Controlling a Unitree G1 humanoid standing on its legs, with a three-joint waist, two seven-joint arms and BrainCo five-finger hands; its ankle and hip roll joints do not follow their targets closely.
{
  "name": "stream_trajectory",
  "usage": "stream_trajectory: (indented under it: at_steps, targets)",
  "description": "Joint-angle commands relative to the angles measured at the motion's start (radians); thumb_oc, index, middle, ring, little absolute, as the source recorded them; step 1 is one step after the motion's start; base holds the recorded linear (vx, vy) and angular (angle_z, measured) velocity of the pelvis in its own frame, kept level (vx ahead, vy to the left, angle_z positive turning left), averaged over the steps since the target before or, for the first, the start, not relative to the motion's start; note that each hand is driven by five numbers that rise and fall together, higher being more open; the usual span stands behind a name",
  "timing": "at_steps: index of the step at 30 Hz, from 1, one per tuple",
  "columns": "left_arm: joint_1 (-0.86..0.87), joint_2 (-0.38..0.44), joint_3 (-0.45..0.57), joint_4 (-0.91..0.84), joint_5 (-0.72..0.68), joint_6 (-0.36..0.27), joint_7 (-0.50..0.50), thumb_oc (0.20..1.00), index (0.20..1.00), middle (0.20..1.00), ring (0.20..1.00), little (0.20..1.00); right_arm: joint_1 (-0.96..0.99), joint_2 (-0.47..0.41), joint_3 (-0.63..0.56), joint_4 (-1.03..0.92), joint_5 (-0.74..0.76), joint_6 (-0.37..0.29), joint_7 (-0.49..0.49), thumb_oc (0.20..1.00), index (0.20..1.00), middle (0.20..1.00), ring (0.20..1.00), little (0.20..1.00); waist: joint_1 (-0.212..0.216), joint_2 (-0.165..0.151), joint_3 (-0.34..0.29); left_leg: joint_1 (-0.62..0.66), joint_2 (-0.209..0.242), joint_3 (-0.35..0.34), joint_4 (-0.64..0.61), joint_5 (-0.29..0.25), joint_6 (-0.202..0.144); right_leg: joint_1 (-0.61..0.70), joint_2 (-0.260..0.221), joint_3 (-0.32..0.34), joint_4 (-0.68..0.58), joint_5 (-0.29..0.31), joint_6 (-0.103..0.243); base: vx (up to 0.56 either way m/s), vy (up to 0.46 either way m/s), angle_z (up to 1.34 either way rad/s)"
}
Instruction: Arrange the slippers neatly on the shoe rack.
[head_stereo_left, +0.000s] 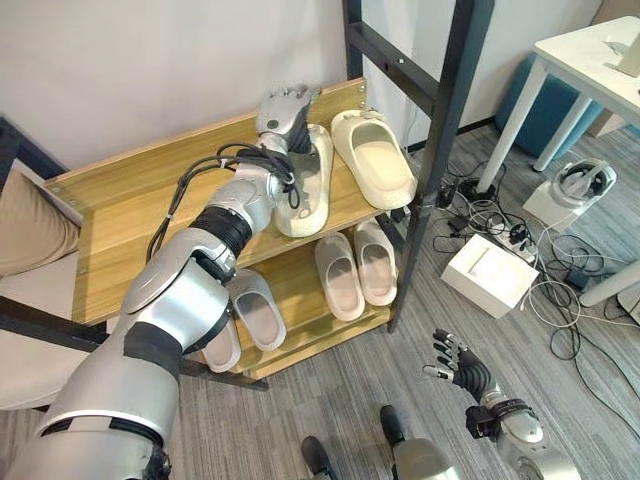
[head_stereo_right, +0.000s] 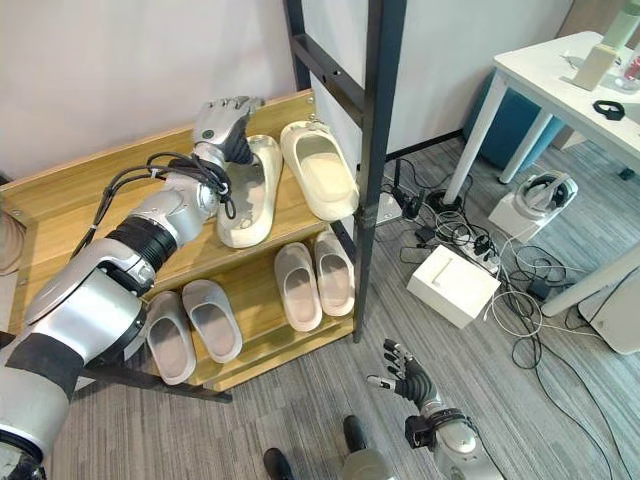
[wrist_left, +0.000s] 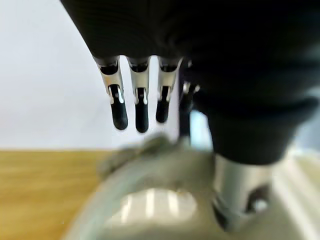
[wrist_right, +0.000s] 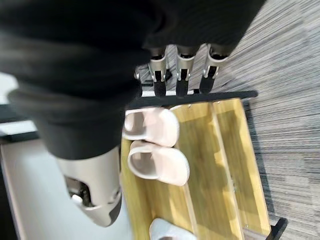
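The left hand (head_stereo_left: 285, 112) hangs with straight, relaxed fingers (wrist_left: 119, 112) over the toe of a cream slipper (head_stereo_left: 312, 185) on the rack's (head_stereo_left: 120, 205) top shelf, its mate (head_stereo_left: 375, 158) just beside. The right hand (head_stereo_left: 458, 364) is low over the floor, fingers spread, empty. Two more pairs, pink (head_stereo_left: 356, 272) and grey (head_stereo_left: 256, 310), lie on the lower shelf.

My left hand (head_stereo_left: 285, 112) and wrist cover the toe and left side of the cream slipper (head_stereo_left: 312, 185) at upper centre. My left arm hides part of the grey slipper (head_stereo_left: 222, 345) at lower left on the shoe rack (head_stereo_left: 115, 210).
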Motion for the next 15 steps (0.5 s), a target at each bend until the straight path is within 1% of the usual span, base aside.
stream_trajectory:
  at_steps: [1, 3, 4, 5, 6, 7, 8, 9, 10, 11, 12, 13, 14, 15]
  targets:
    - [-0.12, 0.018, 0.066, 0.007, 0.057, 0.006, 0.025, 1.0, 1.0, 1.0, 1.0, 1.0, 0.014, 0.023, -0.027, -0.01, 0.001, -0.026, 0.007, 1.0, 1.0, 1.0, 1.0, 1.0, 0.043, -0.054, -0.028, 0.097, 0.059, -0.053, -0.002, -0.035, -0.09, 0.033, -0.07, -0.042, -0.006, -0.042, 0.133, 0.01, -0.008, 0.22]
    - [-0.102, 0.018, 0.075, -0.045, 0.077, 0.006, 0.017, 1.0, 1.0, 1.0, 1.0, 1.0, 0.014, 0.028, -0.027, -0.006, -0.005, -0.024, 0.009, 1.0, 1.0, 1.0, 1.0, 1.0, 0.056, -0.056, -0.028, 0.095, 0.057, -0.064, -0.002, -0.036, -0.088, 0.04, -0.072, -0.052, -0.006, -0.045, 0.132, 0.01, 0.006, 0.39]
    - [-0.067, 0.026, 0.106, -0.126, 0.083, 0.003, 0.007, 1.0, 1.0, 1.0, 1.0, 1.0, 0.012, 0.038, -0.025, 0.004, -0.011, -0.018, 0.009, 1.0, 1.0, 1.0, 1.0, 1.0, 0.073, -0.06, -0.031, 0.094, 0.054, -0.077, -0.002, -0.037, -0.087, 0.047, -0.075, -0.064, -0.006, -0.046, 0.132, 0.01, 0.015, 0.42]
    - [-0.018, 0.041, 0.15, -0.236, 0.072, -0.012, 0.005, 1.0, 1.0, 1.0, 1.0, 1.0, 0.01, 0.05, -0.03, 0.013, -0.021, -0.013, 0.007, 1.0, 1.0, 1.0, 1.0, 1.0, 0.097, -0.066, -0.032, 0.092, 0.051, -0.089, -0.002, -0.038, -0.086, 0.054, -0.076, -0.077, -0.006, -0.049, 0.131, 0.0, 0.016, 0.27]
    - [0.014, 0.043, 0.173, -0.278, 0.048, -0.021, -0.01, 1.0, 1.0, 1.0, 1.0, 1.0, 0.008, 0.055, -0.034, 0.016, -0.025, -0.009, 0.006, 1.0, 1.0, 1.0, 1.0, 1.0, 0.104, -0.067, -0.032, 0.092, 0.05, -0.095, -0.002, -0.038, -0.085, 0.057, -0.077, -0.081, -0.006, -0.049, 0.13, 0.0, 0.011, 0.19]
    - [0.061, 0.048, 0.219, -0.352, -0.008, -0.051, -0.01, 1.0, 1.0, 1.0, 1.0, 1.0, 0.011, 0.061, -0.043, 0.019, -0.031, -0.007, 0.004, 1.0, 1.0, 1.0, 1.0, 1.0, 0.114, -0.07, -0.031, 0.091, 0.05, -0.1, -0.002, -0.038, -0.085, 0.06, -0.079, -0.085, -0.006, -0.049, 0.128, 0.0, 0.005, 0.19]
    - [0.07, 0.053, 0.225, -0.364, -0.009, -0.048, -0.016, 1.0, 1.0, 1.0, 1.0, 1.0, 0.013, 0.058, -0.041, 0.019, -0.032, -0.007, 0.004, 1.0, 1.0, 1.0, 1.0, 1.0, 0.111, -0.068, -0.033, 0.092, 0.05, -0.101, -0.002, -0.038, -0.085, 0.06, -0.078, -0.086, -0.006, -0.049, 0.128, 0.0, 0.006, 0.11]
    - [0.161, 0.057, 0.282, -0.472, -0.121, -0.09, -0.048, 1.0, 1.0, 1.0, 1.0, 1.0, 0.016, 0.07, -0.056, 0.027, -0.04, 0.001, 0.001, 1.0, 1.0, 1.0, 1.0, 1.0, 0.128, -0.072, -0.031, 0.09, 0.048, -0.109, -0.002, -0.038, -0.084, 0.064, -0.08, -0.094, -0.006, -0.05, 0.126, 0.01, 0.016, 0.11]
    - [0.248, 0.034, 0.335, -0.543, -0.302, -0.148, -0.088, 1.0, 1.0, 1.0, 1.0, 1.0, 0.023, 0.077, -0.064, 0.03, -0.048, 0.01, -0.004, 1.0, 1.0, 1.0, 1.0, 1.0, 0.135, -0.072, -0.029, 0.096, 0.047, -0.112, -0.002, -0.04, -0.083, 0.072, -0.081, -0.098, -0.006, -0.054, 0.125, 0.0, 0.025, 0.07]
    - [0.295, 0.02, 0.358, -0.563, -0.373, -0.157, -0.106, 1.0, 1.0, 1.0, 1.0, 1.0, 0.024, 0.086, -0.065, 0.036, -0.052, 0.014, -0.007, 1.0, 1.0, 1.0, 1.0, 1.0, 0.14, -0.072, -0.032, 0.092, 0.047, -0.115, -0.002, -0.036, -0.082, 0.069, -0.082, -0.101, -0.006, -0.05, 0.123, 0.01, 0.033, 0.06]
    - [0.346, 0.01, 0.369, -0.592, -0.468, -0.178, -0.138, 1.0, 1.0, 1.0, 1.0, 1.0, 0.024, 0.091, -0.067, 0.038, -0.062, 0.02, -0.007, 1.0, 1.0, 1.0, 1.0, 1.0, 0.145, -0.071, -0.032, 0.092, 0.046, -0.117, -0.002, -0.036, -0.081, 0.07, -0.082, -0.103, -0.006, -0.049, 0.122, 0.0, 0.024, 0.09]
    - [0.351, 0.013, 0.371, -0.596, -0.47, -0.177, -0.141, 1.0, 1.0, 1.0, 1.0, 1.0, 0.026, 0.09, -0.066, 0.038, -0.062, 0.02, -0.007, 1.0, 1.0, 1.0, 1.0, 1.0, 0.144, -0.071, -0.034, 0.092, 0.046, -0.117, -0.002, -0.036, -0.081, 0.07, -0.082, -0.103, -0.006, -0.05, 0.122, 0.0, 0.038, 0.19]
    - [0.44, -0.018, 0.364, -0.627, -0.641, -0.205, -0.183, 1.0, 1.0, 1.0, 1.0, 1.0, 0.024, 0.096, -0.062, 0.032, -0.074, 0.024, -0.005, 1.0, 1.0, 1.0, 1.0, 1.0, 0.151, -0.07, -0.031, 0.091, 0.045, -0.121, -0.002, -0.035, -0.079, 0.073, -0.083, -0.106, -0.006, -0.048, 0.121, 0.0, 0.032, 0.21]
    - [0.474, -0.026, 0.346, -0.645, -0.654, -0.196, -0.204, 1.0, 1.0, 1.0, 1.0, 1.0, 0.022, 0.098, -0.057, 0.035, -0.077, 0.024, -0.007, 1.0, 1.0, 1.0, 1.0, 1.0, 0.153, -0.071, -0.031, 0.092, 0.044, -0.124, -0.002, -0.036, -0.078, 0.074, -0.084, -0.107, -0.006, -0.047, 0.12, -0.01, 0.046, 0.18]
